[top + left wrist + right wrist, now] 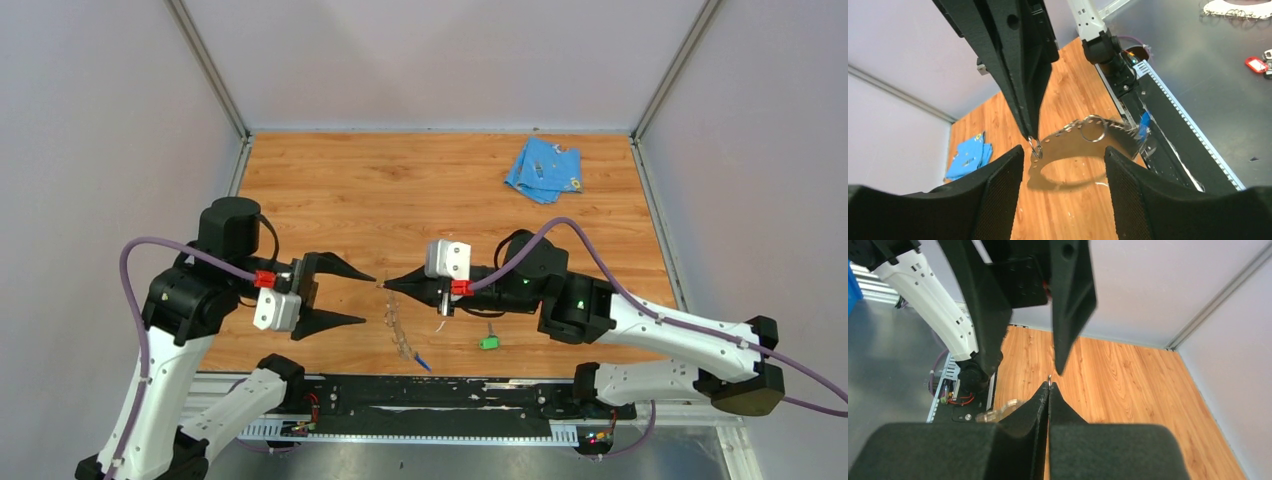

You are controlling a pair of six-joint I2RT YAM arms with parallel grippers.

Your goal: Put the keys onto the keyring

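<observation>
Your right gripper (388, 285) is pressed fully together on a small ring (1035, 148) at the top of the keyring (397, 330). Only the very fingertips hold it, so the whole band dangles from 1 point above the table (400, 200), toward the middle of the near edge. That is your main risk: a knock or a quick wrist turn may pull the ring out of the pinch and drop the band. Your left gripper (370, 298) stands with its 2 fingers apart, holding nothing, its tips just beside the right tips. If you close in from here, you may strike the right fingers or set the band swinging, and a swinging, twisting loop is hard to catch squarely. The blue key (424, 363) sits at the band's low end by the near edge; I cannot tell whether it is threaded on or only lying there, so do not count it as done. The green key (488, 342) lies flat on the table near the near edge, under the right arm and apart from the band. It is small and thin, so a grab may slide it off that edge rather than lift it.
</observation>
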